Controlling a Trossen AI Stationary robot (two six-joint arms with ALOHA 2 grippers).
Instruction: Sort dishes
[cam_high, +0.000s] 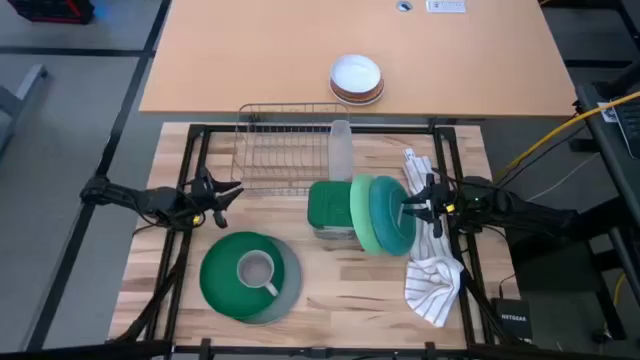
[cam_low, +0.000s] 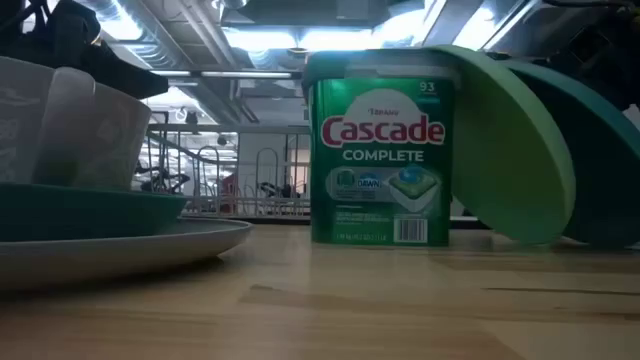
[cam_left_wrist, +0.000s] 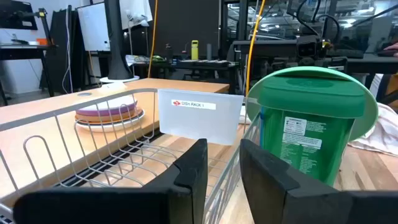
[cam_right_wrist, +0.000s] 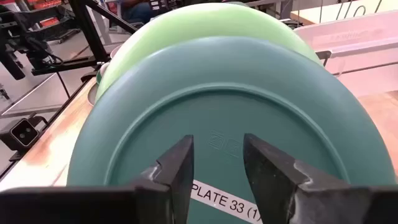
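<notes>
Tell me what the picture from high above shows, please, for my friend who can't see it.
A wooden table holds a green Cascade tub with a light green plate and a teal plate leaning on it. The right gripper is at the teal plate; the left gripper waits beside a wire dish rack.

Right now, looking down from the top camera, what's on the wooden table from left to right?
Left gripper → mug on stacked plates → green tub → light green plate → teal plate → right gripper → towel.

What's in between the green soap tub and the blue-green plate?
The light green plate leans between the Cascade tub and the teal plate. The high view shows it best.
</notes>
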